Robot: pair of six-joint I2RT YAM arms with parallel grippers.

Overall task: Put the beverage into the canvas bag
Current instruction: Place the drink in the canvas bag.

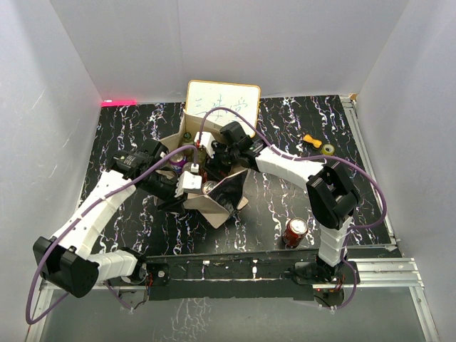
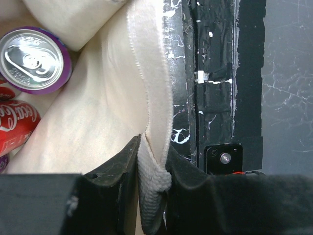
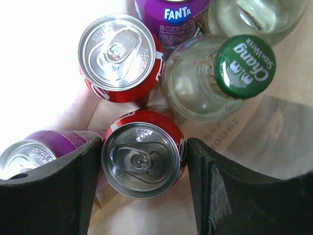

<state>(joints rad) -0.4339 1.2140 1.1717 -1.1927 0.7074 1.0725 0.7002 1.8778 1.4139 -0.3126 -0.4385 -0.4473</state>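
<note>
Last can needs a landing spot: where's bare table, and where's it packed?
Bare table: the front strip between the canvas bag and the near edge, left of the standing can; also back left, beside the whiteboard. Crowded: inside the bag, where the red can sits tight among other cans and a bottle.

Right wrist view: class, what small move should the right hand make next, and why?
Probably open the right hand and let go: the red can it grips stands upright inside the canvas bag, about level with the other red can beside it, while the left hand pinches the bag's rim.
</note>
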